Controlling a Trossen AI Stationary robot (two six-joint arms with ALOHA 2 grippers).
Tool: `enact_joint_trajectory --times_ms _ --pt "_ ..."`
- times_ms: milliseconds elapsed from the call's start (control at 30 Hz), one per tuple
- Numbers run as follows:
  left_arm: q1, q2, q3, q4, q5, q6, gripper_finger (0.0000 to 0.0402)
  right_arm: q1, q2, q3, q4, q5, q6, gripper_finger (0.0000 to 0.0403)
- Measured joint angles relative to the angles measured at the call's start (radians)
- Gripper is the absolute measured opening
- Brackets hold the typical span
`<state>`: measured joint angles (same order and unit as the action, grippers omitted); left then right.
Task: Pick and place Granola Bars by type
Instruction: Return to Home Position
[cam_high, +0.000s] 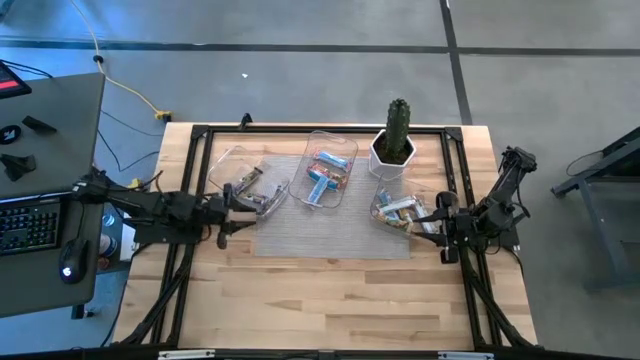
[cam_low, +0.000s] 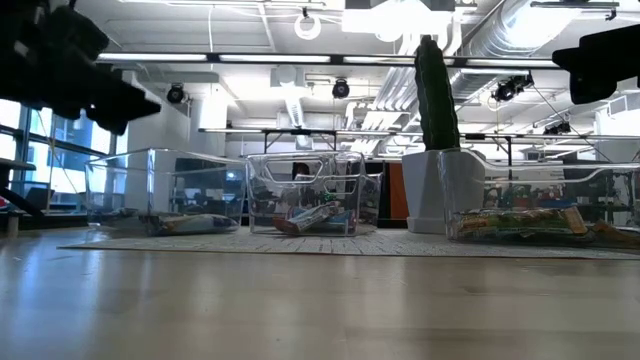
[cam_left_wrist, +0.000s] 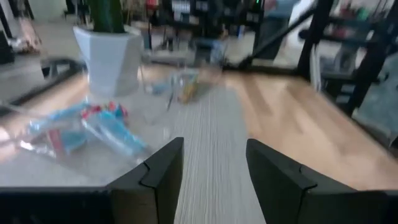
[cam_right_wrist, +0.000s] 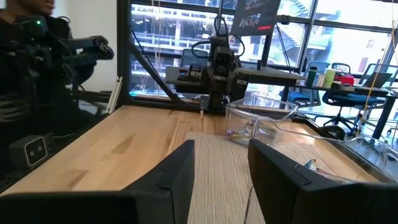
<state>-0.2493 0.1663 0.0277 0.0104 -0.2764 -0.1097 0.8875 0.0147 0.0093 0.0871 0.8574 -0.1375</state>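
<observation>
Granola bars lie in three clear trays on a grey mat. The middle tray (cam_high: 325, 170) holds light blue and red bars (cam_left_wrist: 93, 130). More bars (cam_high: 248, 185) lie in the left tray (cam_low: 165, 195). The right tray (cam_low: 545, 205) holds mixed bars (cam_high: 400, 212). My left gripper (cam_high: 258, 200) hovers open at the left tray's near side; its fingers (cam_left_wrist: 214, 168) point across the mat. My right gripper (cam_high: 432, 218) hovers open by the right tray's near right side, its fingers (cam_right_wrist: 221, 168) pointing toward the left arm (cam_right_wrist: 217, 68). Neither holds anything.
A cactus in a white pot (cam_high: 395, 145) stands at the far edge between the middle and right trays. A black frame (cam_high: 200, 135) runs around the table. Bare wood (cam_high: 330, 300) lies on the near side of the mat. A desk with a keyboard (cam_high: 30, 225) stands to the left.
</observation>
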Motion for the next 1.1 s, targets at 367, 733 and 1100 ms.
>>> enact_joint_trajectory --times_ms 367,733,1100 --pt "0.000 -0.161 0.002 -0.004 -0.002 0.000 0.0170 0.000 0.000 0.000 0.000 0.000 0.001 0.0134" --pt "0.000 -0.160 0.003 -0.007 -0.003 0.000 0.0170 0.000 0.000 0.000 0.000 0.000 0.000 0.0134" --pt "0.000 -0.160 0.004 -0.009 -0.003 0.000 0.0170 0.000 0.000 0.000 0.000 0.000 0.001 0.0134"
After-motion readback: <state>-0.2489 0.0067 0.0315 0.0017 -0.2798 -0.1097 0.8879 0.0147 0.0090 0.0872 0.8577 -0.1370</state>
